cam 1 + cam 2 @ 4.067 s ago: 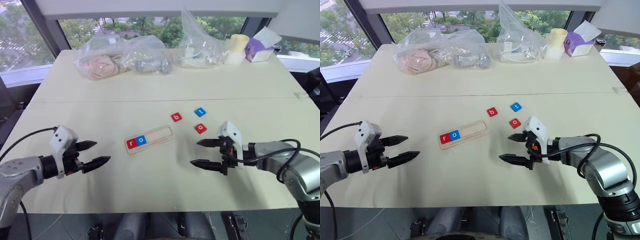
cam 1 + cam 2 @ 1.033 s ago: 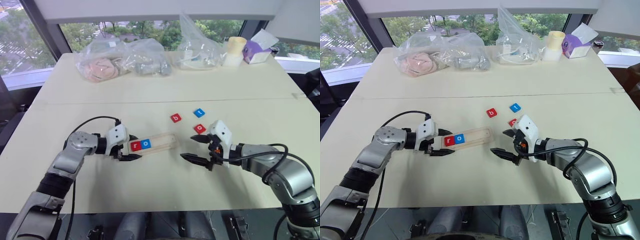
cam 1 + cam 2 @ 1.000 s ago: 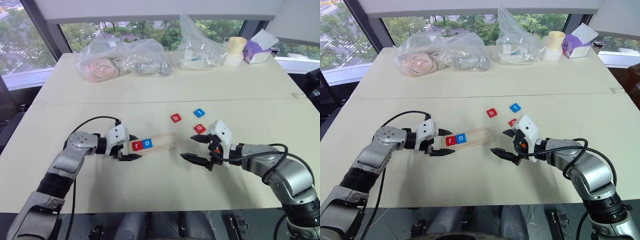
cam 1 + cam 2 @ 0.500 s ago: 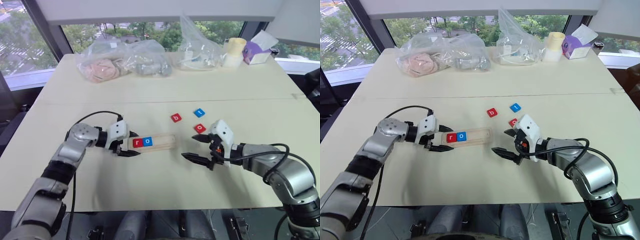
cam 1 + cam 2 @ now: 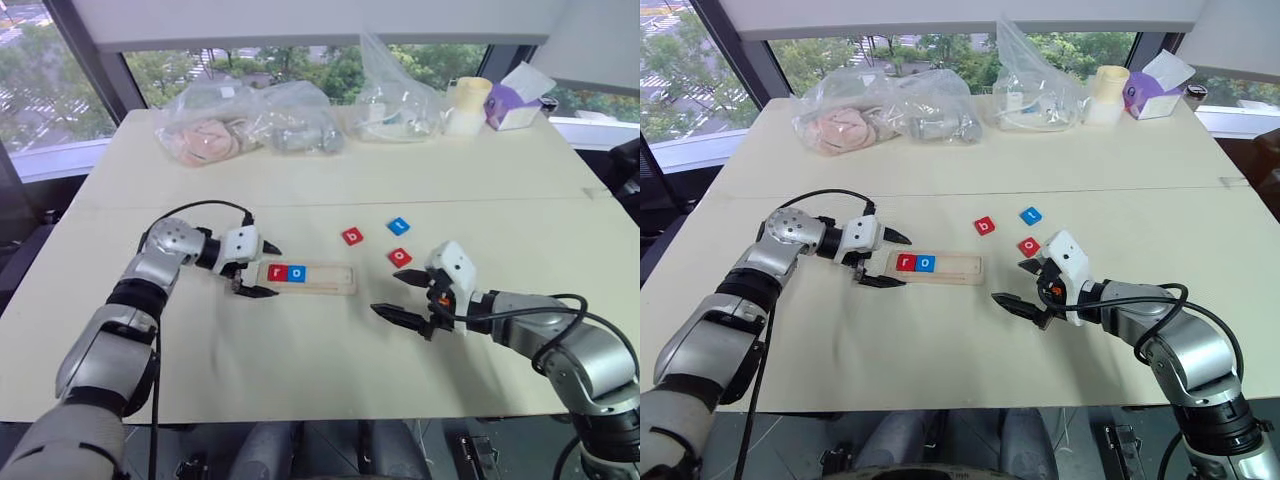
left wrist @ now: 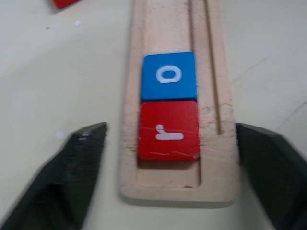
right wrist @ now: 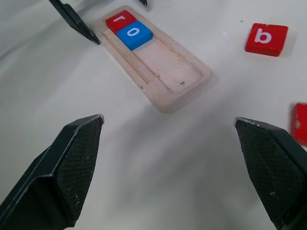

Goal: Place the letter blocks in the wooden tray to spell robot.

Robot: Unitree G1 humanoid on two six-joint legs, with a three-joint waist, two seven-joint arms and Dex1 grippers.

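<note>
Right gripper point(image 5: 405, 298) hangs low over the pale surface point(image 5: 300, 370), nearer the robot than the wooden tray point(image 5: 305, 278) and off to the tray's right, well apart from it; its two black fingers stand wide apart with nothing between them. The wooden tray lies flat near the middle of the surface, its long side running roughly left to right. Two letter blocks sit in its slot at the left end, touching one another: the red r block point(image 5: 278, 272) at the very end and the blue o block point(image 5: 297, 272) just to its right. The remainder of the slot is bare wood. Left gripper point(image 5: 258, 269) is at the tray's left end, fingers spread wide, one on the near side and one on the far side of that end; in the left wrist view the left fingertip stands clear of the wood, the right one is right up against the tray's edge, and they grasp nothing. Beyond the tray and to its right three blocks lie loose on the surface, apart from each other: the red o block point(image 5: 400, 257) nearest, the red b block point(image 5: 352, 236) further back and closer to the tray's line, and the blue t block point(image 5: 399, 225) farthest. Far beyond the tray, along the back edge of the surface, lie clear plastic bags point(image 5: 245, 120), a pale cup point(image 5: 470, 102) and a purple tissue box point(image 5: 515, 100).
</note>
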